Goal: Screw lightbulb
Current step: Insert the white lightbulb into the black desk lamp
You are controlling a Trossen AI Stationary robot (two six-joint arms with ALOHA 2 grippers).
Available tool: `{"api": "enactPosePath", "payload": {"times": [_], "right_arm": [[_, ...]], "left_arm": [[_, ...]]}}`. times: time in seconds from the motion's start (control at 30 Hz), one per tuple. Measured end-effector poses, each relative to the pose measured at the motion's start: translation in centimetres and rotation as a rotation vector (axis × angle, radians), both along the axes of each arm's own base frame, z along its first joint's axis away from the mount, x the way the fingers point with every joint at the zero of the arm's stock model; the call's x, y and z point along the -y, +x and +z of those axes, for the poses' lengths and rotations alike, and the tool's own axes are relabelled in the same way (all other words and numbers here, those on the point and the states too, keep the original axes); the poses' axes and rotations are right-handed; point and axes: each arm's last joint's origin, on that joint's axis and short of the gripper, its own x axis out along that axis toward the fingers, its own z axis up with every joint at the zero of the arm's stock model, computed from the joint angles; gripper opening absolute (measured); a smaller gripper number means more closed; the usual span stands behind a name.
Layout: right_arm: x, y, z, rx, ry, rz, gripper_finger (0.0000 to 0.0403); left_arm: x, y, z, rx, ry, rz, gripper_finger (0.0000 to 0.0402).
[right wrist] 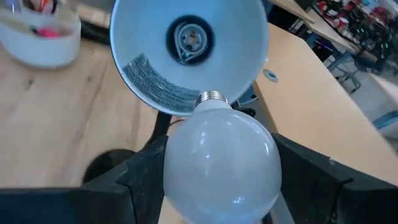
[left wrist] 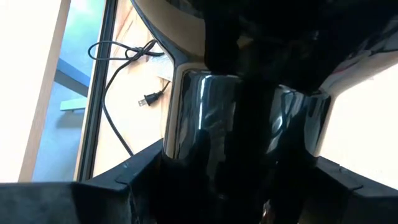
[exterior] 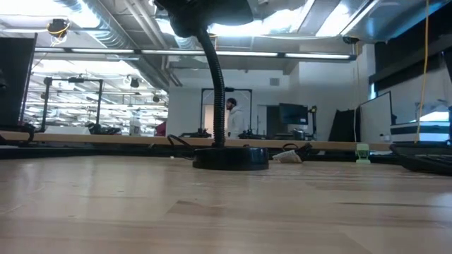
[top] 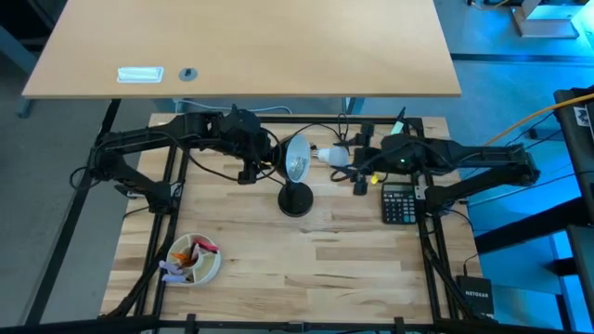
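The black desk lamp point(top: 297, 176) stands on its round base point(exterior: 229, 156) at mid-table. Its silvery shade point(top: 297, 158) opens toward the table's right. My left gripper point(top: 255, 153) is shut on the back of the lamp's head. My right gripper point(top: 357, 160) is shut on the white lightbulb point(top: 332, 155) just right of the shade. In the right wrist view the bulb point(right wrist: 217, 168) points its metal screw base point(right wrist: 211, 98) at the shade point(right wrist: 149, 74). The socket point(right wrist: 191, 40) sits deeper inside, apart from the base. My left gripper has the glossy black back of the lamp's head point(left wrist: 205, 124) between its two fingers point(left wrist: 124, 180), slanting down from the table's left. The lamp stands on its base, with its head held up off the table. My right gripper pinches the bulb's round white glass point(right wrist: 180, 180) between its two fingers point(right wrist: 140, 171), one on each side. The fingers come level from the table's right. The bulb is lifted clear of the table, its screw base pointing away from the gripper toward the shade's opening.
A black calculator point(top: 401, 204) lies right of the lamp base. A white bowl point(top: 193, 260) with small coloured items sits at the near left. A black power cord point(left wrist: 118, 93) with its plug lies on the far part of the table. A person stands far off in the room point(exterior: 232, 116).
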Motion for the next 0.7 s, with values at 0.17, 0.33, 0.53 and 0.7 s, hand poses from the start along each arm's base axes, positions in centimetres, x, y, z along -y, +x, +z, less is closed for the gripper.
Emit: {"api": "enactPosePath", "payload": {"times": [0.17, 0.33, 0.53, 0.7], "right_arm": [[-0.1, 1.3, 2.2, -0.078, -0.084, 0.036, 0.0260], [-0.2, 2.9, 2.9, -0.096, -0.144, 0.075, 0.0260], [-0.3, 4.7, 2.0, -0.126, -0.185, 0.105, 0.0260], [-0.4, 4.8, 1.9, -0.131, -0.184, 0.131, 0.0260]], "left_arm": [[0.0, 0.0, 0.0, 0.000, -0.002, 0.002, 0.0258], [0.0, 0.0, 0.0, 0.002, -0.010, 0.010, 0.0258], [0.5, 0.2, 0.0, -0.016, 0.066, -0.103, 0.0258], [0.6, 0.2, -0.1, -0.039, 0.137, -0.185, 0.0255]]}}
